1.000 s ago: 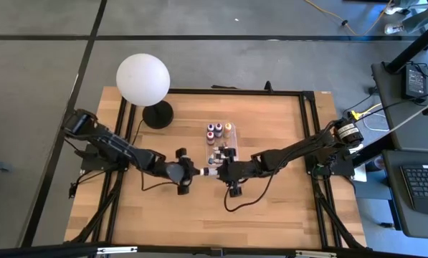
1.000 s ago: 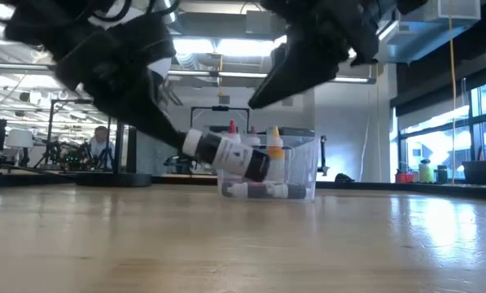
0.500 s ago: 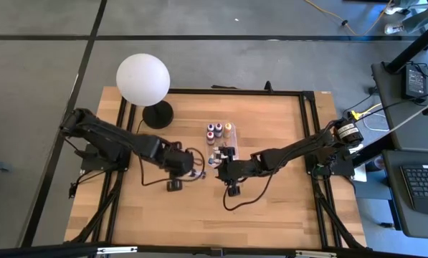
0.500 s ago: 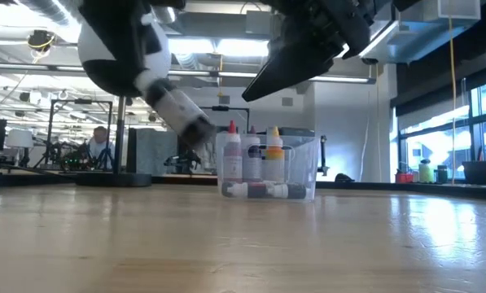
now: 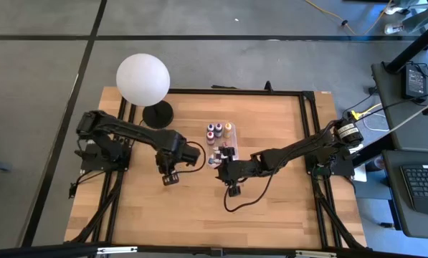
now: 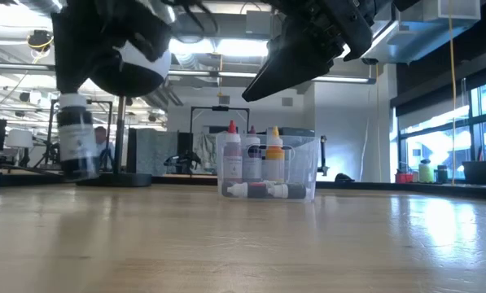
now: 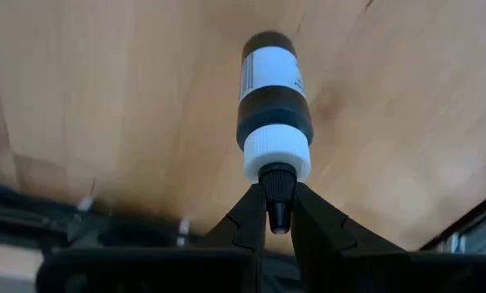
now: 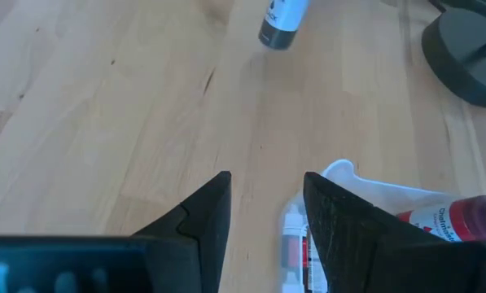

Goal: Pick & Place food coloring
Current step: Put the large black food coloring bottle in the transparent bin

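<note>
Above bare wooden tabletop [image 7: 104, 98], left fingers [image 7: 247, 224] pinch dark bottle's [image 7: 273, 102] cap tip.

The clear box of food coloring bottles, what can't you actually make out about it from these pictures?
- Bottle count in the clear box: in the low view upright bottles overlap; in the high view they are too small.
- Box contents in the right wrist view: cut off by the picture edge and the right gripper.
- Label text on the dark bottle pinched by the left gripper: too small.

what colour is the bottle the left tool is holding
Dark, nearly black, bottle with a white label band, white collar and dark tip; clearest in the left wrist view.
</note>
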You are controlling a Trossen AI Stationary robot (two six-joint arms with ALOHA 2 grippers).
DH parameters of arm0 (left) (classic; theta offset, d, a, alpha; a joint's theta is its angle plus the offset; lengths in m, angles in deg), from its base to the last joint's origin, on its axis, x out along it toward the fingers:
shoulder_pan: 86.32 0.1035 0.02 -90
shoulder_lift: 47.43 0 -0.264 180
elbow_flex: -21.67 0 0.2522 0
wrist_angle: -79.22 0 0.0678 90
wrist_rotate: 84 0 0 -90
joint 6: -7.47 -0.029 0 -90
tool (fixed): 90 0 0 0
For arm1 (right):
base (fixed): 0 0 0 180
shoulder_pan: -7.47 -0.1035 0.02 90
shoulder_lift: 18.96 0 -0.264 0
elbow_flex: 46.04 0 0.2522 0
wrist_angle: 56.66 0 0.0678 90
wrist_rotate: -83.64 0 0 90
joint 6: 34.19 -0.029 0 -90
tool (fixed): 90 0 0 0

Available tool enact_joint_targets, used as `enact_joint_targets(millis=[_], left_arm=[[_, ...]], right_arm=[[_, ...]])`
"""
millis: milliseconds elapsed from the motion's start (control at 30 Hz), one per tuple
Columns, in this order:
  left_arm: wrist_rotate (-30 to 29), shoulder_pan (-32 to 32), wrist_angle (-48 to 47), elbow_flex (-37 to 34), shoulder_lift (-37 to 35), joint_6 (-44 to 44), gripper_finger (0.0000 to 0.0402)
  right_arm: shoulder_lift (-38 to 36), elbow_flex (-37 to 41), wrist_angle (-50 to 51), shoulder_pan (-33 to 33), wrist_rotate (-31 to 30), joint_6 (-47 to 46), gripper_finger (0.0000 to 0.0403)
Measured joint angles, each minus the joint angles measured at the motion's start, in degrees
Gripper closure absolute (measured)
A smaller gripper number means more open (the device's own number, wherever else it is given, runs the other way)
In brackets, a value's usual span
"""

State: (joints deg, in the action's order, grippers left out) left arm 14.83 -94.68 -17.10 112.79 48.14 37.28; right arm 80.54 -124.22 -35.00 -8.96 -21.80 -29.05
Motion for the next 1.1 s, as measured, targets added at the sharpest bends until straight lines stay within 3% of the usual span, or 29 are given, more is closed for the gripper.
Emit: enact_joint_targets(millis=[133, 400, 667, 1100], left_arm=[[2.51, 0.33, -5.78, 1.48, 4.78, -1.65, 0.0366], [3.1, 0.74, -6.21, 2.06, 9.52, -3.57, 0.0356], [2.67, 0.74, -5.89, 1.97, 9.95, -3.64, 0.0299], [-0.02, 0.7, -5.7, 2.02, 7.81, -5.05, 0.0287]], right_arm=[[0.04, 0.0, 0.05, 0.0, 0.0, 0.11, 0.0244], [0.04, 0.0, 0.89, 0.0, 0.0, 1.01, 0.0244], [0.04, 0.02, 1.29, 0.02, 0.0, 1.17, 0.0244], [0.07, 0.02, 1.31, 0.02, 0.0, 1.17, 0.0244]])
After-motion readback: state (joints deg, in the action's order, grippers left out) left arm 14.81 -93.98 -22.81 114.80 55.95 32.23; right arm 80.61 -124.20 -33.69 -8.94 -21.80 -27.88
